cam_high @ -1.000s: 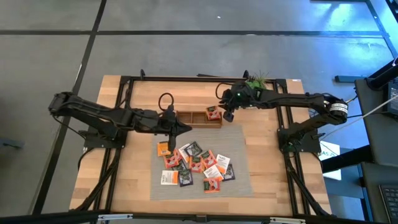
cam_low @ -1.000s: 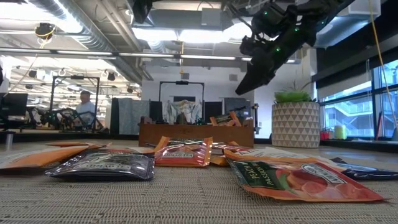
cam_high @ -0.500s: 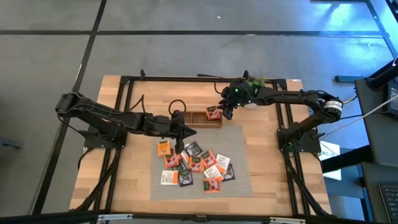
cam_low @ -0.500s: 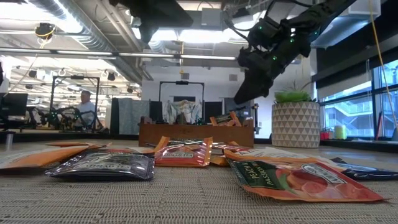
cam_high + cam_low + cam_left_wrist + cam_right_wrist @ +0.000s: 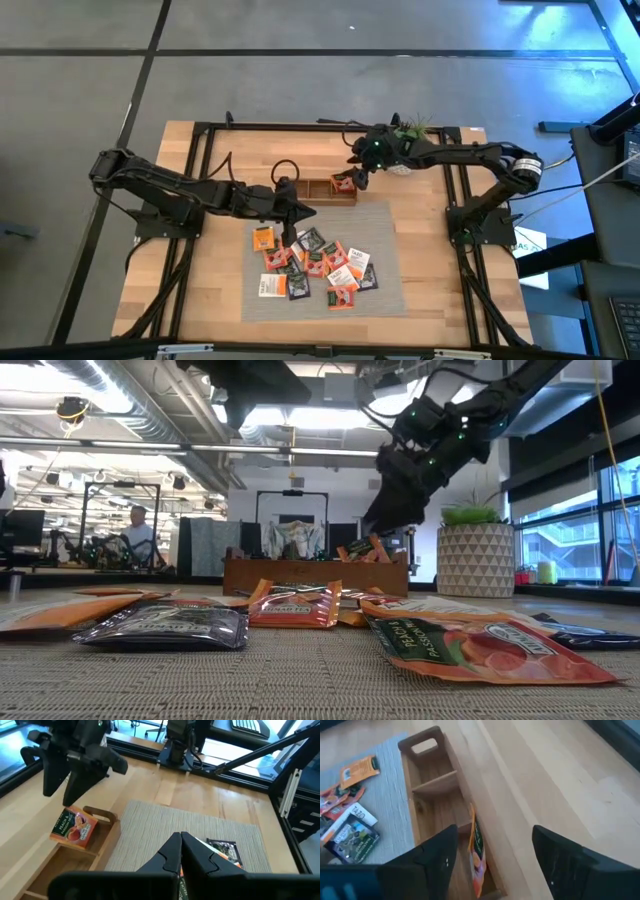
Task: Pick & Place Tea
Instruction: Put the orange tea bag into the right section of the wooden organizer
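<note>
Right gripper (image 5: 490, 865) fingers now spread wide — orange sachet (image 5: 478, 854) in tray (image 5: 427, 782) below, not yet grasped; left gripper (image 5: 181, 851) closed, empty.

Two free tray compartments (image 5: 305, 189); right tool (image 5: 352, 176) above the third.

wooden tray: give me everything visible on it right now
The wooden tray is brown, long and narrow, with dividers making three compartments and handle cutouts at the ends. It sits on the bare table along the far edge of the grey mat. One orange tea sachet stands tilted in the end compartment nearest the right gripper, which is open just above it. The other two compartments look empty.
</note>
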You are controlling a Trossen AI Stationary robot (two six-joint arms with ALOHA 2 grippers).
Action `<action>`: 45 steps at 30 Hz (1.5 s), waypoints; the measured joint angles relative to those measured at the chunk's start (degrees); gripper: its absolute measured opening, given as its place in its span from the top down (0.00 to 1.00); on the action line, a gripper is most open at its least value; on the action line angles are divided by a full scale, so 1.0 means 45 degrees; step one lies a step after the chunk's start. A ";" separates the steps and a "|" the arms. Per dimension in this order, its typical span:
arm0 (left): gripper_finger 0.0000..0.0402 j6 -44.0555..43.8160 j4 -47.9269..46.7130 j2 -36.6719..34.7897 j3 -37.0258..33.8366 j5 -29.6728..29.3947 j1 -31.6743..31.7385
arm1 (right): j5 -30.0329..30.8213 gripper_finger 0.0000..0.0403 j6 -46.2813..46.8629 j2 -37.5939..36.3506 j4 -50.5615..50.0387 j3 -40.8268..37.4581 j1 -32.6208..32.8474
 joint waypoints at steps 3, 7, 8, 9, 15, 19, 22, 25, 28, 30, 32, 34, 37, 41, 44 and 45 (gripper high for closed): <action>0.99 0.0000 -0.0002 -0.0003 0.0000 0.0005 0.0000 | -0.0023 0.41 -0.0041 0.0280 0.0124 0.0000 -0.0005; 0.99 0.0003 -0.0002 -0.0005 0.0000 0.0000 0.0000 | -0.0604 0.48 0.0197 0.0484 0.0213 0.0005 -0.0005; 0.99 0.0000 -0.0002 -0.0005 0.0000 0.0001 0.0000 | -0.0652 0.50 0.0129 0.0581 0.0213 0.0005 -0.0005; 0.99 0.0000 -0.0002 -0.0005 0.0000 0.0005 0.0000 | -0.0650 0.52 -0.0051 0.0684 0.0200 0.0005 -0.0005; 0.99 0.0000 -0.0007 -0.0005 0.0000 0.0014 0.0000 | -0.0662 0.61 -0.0130 0.0992 0.0427 0.0005 -0.0005; 0.99 0.0000 -0.0054 -0.0007 0.0000 0.0014 0.0000 | -0.0686 0.70 -0.0082 0.0992 0.0422 0.0005 -0.0005; 0.99 0.0001 -0.0104 -0.0010 0.0000 0.0018 0.0000 | -0.0691 0.79 -0.0067 0.0992 0.0402 0.0005 -0.0005; 0.99 0.0015 -0.0104 -0.0015 0.0000 0.0010 0.0000 | -0.0691 0.89 -0.0048 0.0992 0.0396 0.0005 -0.0005; 0.99 0.0017 -0.0104 -0.0015 0.0000 0.0009 0.0000 | -0.0691 0.98 0.0136 0.0990 0.0393 0.0005 -0.0005; 0.99 0.0026 -0.0104 -0.0015 0.0000 0.0009 0.0000 | -0.0696 0.98 0.0434 0.0915 0.0383 0.0005 -0.0005; 0.99 0.0034 -0.0104 -0.0015 0.0000 0.0009 0.0000 | -0.0772 0.98 0.0659 0.0749 0.0446 0.0005 -0.0014; 0.99 0.0039 -0.0104 -0.0015 0.0000 0.0009 0.0000 | -0.0831 0.99 0.0803 0.0452 0.0555 0.0005 -0.0051; 0.99 0.0039 -0.0104 -0.0015 -0.0004 0.0006 0.0000 | -0.0832 0.99 0.0880 -0.0156 0.0593 0.0005 -0.0128; 0.99 0.0039 -0.0104 -0.0015 -0.0005 0.0005 0.0000 | -0.0823 0.99 0.1233 -0.1062 0.1573 -0.0778 -0.0170; 0.99 0.0029 -0.0104 -0.0015 -0.0005 0.0005 0.0000 | -0.0822 0.99 0.1762 -0.1633 0.3285 -0.2138 -0.0170; 0.99 0.0030 -0.0104 -0.0015 -0.0005 0.0005 0.0000 | -0.0820 0.99 0.1986 -0.1759 0.4139 -0.2648 -0.0170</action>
